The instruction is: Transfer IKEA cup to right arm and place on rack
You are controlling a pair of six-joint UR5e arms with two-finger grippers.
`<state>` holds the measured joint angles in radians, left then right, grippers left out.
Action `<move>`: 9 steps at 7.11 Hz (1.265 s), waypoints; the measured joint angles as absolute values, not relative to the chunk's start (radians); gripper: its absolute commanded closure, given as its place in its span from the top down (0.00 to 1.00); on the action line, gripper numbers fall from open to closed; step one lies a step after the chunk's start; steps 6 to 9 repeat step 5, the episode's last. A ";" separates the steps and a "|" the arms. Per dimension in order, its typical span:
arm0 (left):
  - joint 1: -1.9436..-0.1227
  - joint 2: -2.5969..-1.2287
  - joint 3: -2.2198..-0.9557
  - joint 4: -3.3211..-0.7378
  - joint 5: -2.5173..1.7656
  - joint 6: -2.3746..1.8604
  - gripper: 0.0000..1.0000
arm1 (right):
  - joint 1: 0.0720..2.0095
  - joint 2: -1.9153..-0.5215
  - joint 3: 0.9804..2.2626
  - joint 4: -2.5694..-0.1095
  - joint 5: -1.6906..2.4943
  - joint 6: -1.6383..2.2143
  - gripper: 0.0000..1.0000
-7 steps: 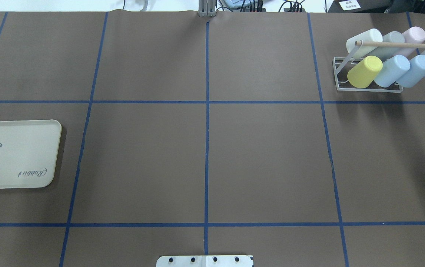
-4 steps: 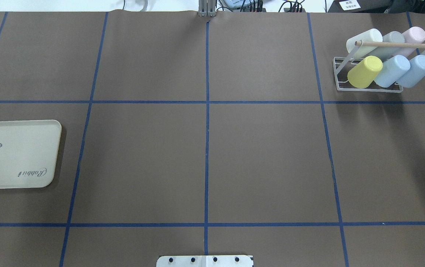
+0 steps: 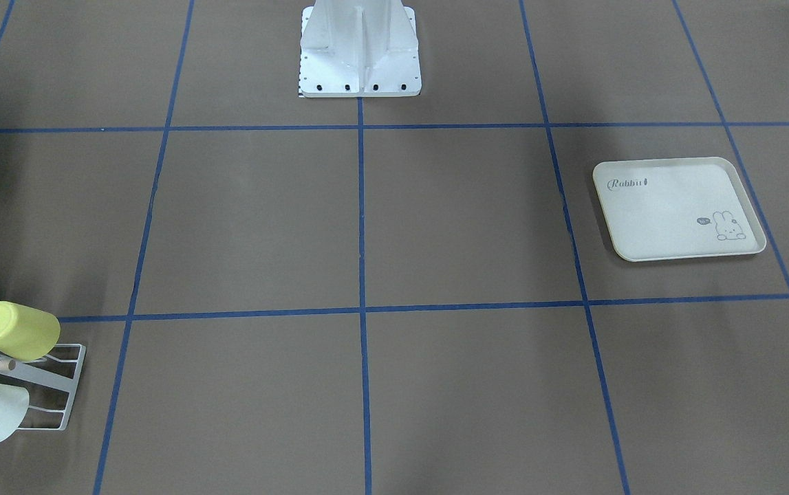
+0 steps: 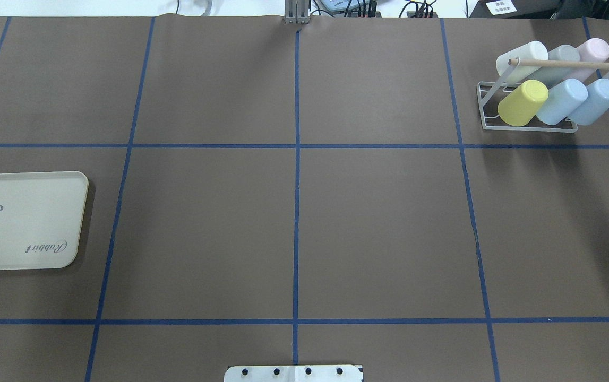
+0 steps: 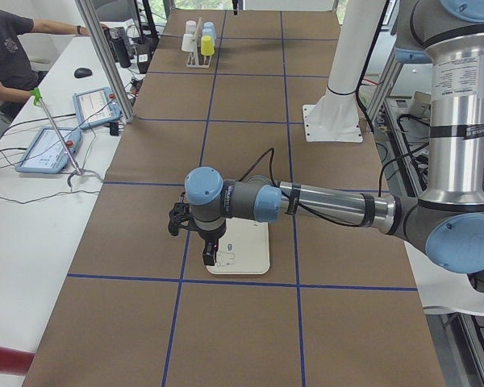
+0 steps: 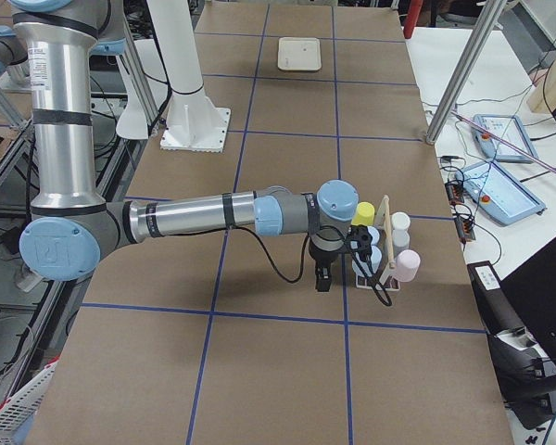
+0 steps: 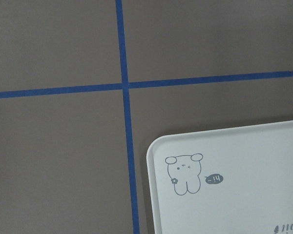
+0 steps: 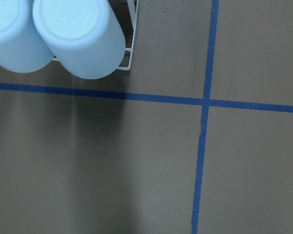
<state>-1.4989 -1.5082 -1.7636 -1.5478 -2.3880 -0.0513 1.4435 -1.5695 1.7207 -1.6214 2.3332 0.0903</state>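
Observation:
The white wire rack [image 4: 527, 129] with its wooden dowel [image 4: 564, 63] stands at the table's far right. It holds several pastel cups, among them a yellow cup [image 4: 522, 102] and two pale blue ones [image 8: 80, 36]. No cup is in either gripper. The right arm's gripper [image 6: 321, 283] hangs just beside the rack [image 6: 386, 222], and I cannot tell whether it is open or shut. The left gripper [image 5: 210, 260] hovers over the edge of the cream tray [image 5: 246, 250]; its state cannot be told either. Neither gripper appears in the overhead or front views.
The rabbit-print tray [image 4: 23, 220] lies at the table's left edge. The robot's white base plate [image 3: 360, 75] sits at the near middle. Blue tape lines grid the brown table. A person sits at a side desk [image 5: 0, 48] with tablets.

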 measured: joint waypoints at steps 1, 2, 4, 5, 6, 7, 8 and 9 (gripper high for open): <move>-1.499 -1.510 -1.764 -1.548 -2.388 -0.052 1.00 | 1.443 -1.570 1.719 -1.621 2.333 0.090 0.99; -1.499 -1.511 -1.764 -1.549 -2.388 -0.052 1.00 | 1.443 -1.573 1.716 -1.621 2.335 0.090 0.99; -1.499 -1.512 -1.764 -1.550 -2.388 -0.052 1.00 | 1.443 -1.577 1.710 -1.621 2.337 0.089 0.99; -1.499 -1.512 -1.764 -1.551 -2.388 -0.052 1.00 | 1.443 -1.578 1.710 -1.621 2.338 0.090 0.99; -1.499 -1.512 -1.764 -1.551 -2.388 -0.052 1.00 | 1.443 -1.578 1.710 -1.621 2.338 0.090 0.99; -1.499 -1.512 -1.764 -1.551 -2.388 -0.052 1.00 | 1.443 -1.578 1.710 -1.621 2.338 0.090 0.99; -1.499 -1.512 -1.764 -1.551 -2.388 -0.052 1.00 | 1.443 -1.578 1.710 -1.621 2.338 0.090 0.99; -1.499 -1.512 -1.764 -1.551 -2.388 -0.052 1.00 | 1.443 -1.578 1.710 -1.621 2.338 0.090 0.99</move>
